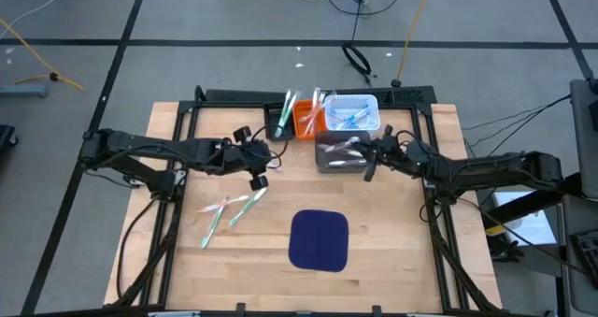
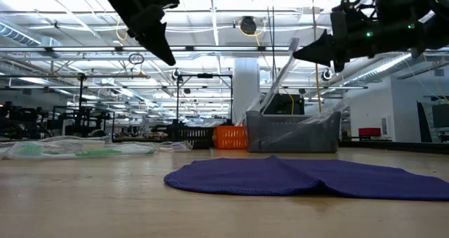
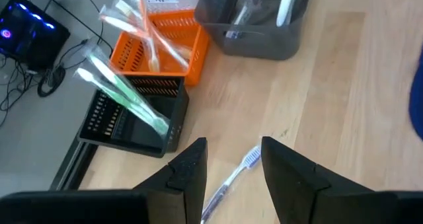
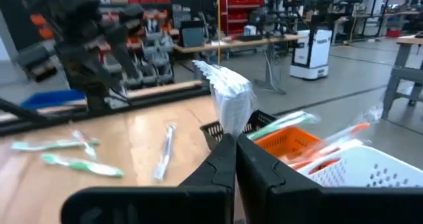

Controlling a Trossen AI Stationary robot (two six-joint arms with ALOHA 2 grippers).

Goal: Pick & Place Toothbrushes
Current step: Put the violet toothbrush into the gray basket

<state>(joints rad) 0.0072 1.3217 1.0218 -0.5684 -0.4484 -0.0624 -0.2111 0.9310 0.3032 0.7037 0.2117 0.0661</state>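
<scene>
The sorting looks partly done. At the far edge of the desk [image 1: 392, 261] stand 4 bins: a black bin [image 1: 278, 122] with a green-wrapped toothbrush leaning in it, an orange bin [image 1: 307, 121] with wrapped brushes sticking up, a white basket [image 1: 353, 112] with a few inside, and a grey bin [image 1: 339, 154] that already holds some.

The right tool [image 1: 369, 157] hovers at the grey bin's edge, its fingers pressed together on a wrapped white toothbrush [image 4: 230, 100] that stands upright between them in the right wrist view. I judge this brush is about to go into a bin, though which one is not clear.

The left tool [image 1: 258, 167] hangs above the desk near the black bin, fingers spread and holding nothing. Below it, in the left wrist view, a loose toothbrush [image 3: 232, 178] lies on the wood between the fingers [image 3: 188, 174], so a pick there seems the next move for that arm.

Left to do: about 3 loose toothbrushes [image 1: 229, 208], orange-pink and light green, lie close together on the desk near the dark blue mat [image 1: 319, 239], apart from it.
</scene>
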